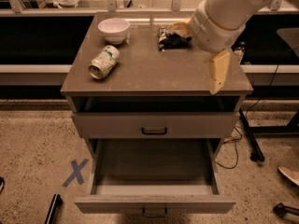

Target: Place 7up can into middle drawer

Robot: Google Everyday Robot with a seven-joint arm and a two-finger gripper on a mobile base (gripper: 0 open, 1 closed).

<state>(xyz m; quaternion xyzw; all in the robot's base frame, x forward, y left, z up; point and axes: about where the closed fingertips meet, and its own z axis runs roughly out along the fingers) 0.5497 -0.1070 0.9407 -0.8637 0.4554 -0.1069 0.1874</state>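
The 7up can (103, 62), silver with a green and white label, lies on its side on the left part of the cabinet top (154, 71). The middle drawer (154, 171) is pulled out wide below, its deep tray empty and its dark handle at the front edge. My gripper (217, 74) hangs from the large white arm over the right side of the cabinet top, well to the right of the can and apart from it. It holds nothing that I can see.
A white bowl (114, 29) stands at the back left of the top. A dark blue snack bag (172, 37) lies at the back, partly behind my arm. A flat closed drawer front (154, 125) sits above the open drawer. A blue tape X (75, 172) marks the floor at left.
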